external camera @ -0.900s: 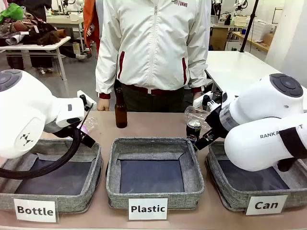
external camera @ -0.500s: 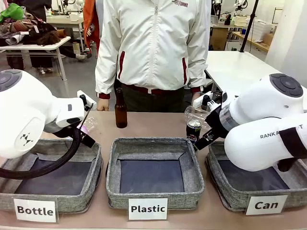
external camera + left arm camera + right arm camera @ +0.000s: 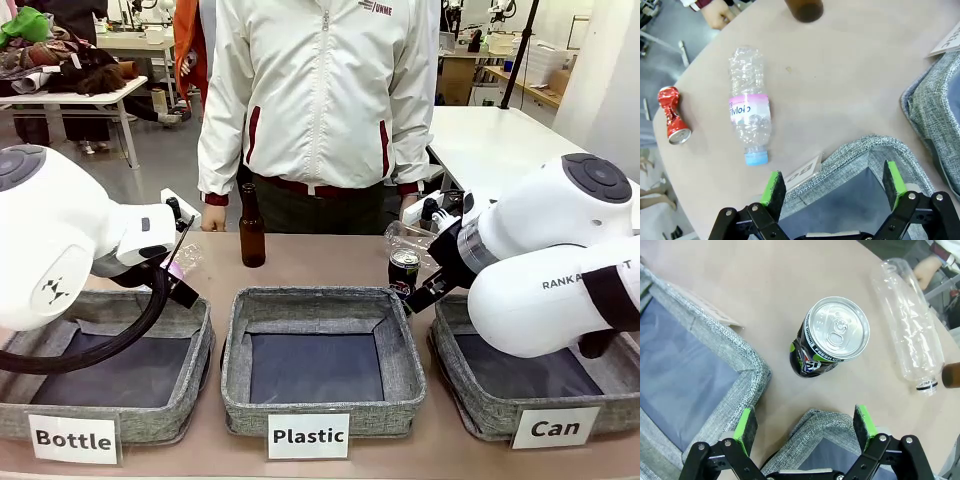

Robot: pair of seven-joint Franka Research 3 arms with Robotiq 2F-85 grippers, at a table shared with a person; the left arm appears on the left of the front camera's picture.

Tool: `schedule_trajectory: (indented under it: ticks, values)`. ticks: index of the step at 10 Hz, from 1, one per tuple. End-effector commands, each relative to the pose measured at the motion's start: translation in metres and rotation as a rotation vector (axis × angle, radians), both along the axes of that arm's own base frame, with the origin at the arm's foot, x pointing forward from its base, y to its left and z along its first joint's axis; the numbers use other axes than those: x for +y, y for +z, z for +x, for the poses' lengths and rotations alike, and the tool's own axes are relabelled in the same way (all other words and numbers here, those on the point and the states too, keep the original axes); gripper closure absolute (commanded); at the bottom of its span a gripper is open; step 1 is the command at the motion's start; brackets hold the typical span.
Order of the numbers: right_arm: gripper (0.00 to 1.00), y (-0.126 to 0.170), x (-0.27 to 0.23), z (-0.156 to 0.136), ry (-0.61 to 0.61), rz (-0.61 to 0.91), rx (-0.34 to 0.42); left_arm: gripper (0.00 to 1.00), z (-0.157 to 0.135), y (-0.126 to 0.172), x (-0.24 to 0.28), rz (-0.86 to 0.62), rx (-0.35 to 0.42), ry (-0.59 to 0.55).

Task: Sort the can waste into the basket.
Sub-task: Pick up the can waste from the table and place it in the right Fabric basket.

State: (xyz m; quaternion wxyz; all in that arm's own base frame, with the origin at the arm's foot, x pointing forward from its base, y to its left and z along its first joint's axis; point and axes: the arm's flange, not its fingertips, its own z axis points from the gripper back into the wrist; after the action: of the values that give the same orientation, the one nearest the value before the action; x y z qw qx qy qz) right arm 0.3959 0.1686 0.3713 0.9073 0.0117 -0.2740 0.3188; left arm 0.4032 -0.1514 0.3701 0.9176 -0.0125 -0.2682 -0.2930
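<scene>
On the table [image 3: 320,262], just behind the gap between the Plastic basket [image 3: 240,395] and the Can basket [image 3: 478,410], we see the dark can [image 3: 832,340] standing upright. It is black-blue with a red, white and blue logo, and its silver top has the pull tab intact. A clear bottle [image 3: 907,325] lies just beside it.

Our right gripper [image 3: 805,422] hovers near it, green pads spread wide and holding nothing. Our left gripper [image 3: 832,182] is likewise spread and empty above the edge of another basket. Farther off on that side, the crushed red can [image 3: 672,116] lies on its side near a pink-labelled bottle [image 3: 750,112].

We judge both cans light, thin-walled and smooth, so they could slip or dent under a hard squeeze. The upright can looks best pinched across its middle, and the crushed one at its narrow, buckled waist.
</scene>
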Motion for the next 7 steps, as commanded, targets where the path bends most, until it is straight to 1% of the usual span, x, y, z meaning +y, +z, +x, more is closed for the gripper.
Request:
schedule_trajectory:
  ticks: [1,7]
  values:
    - [0.00,0.0000,0.0000,0.0000,0.000,0.001,0.000,0.00,0.0000,0.0001,-0.0001,0.000,0.000,-0.001]
    - [0.00,0.0000,0.0000,0.0000,0.000,0.001,0.000,0.00,0.0000,0.0001,-0.0001,0.000,0.000,-0.001]
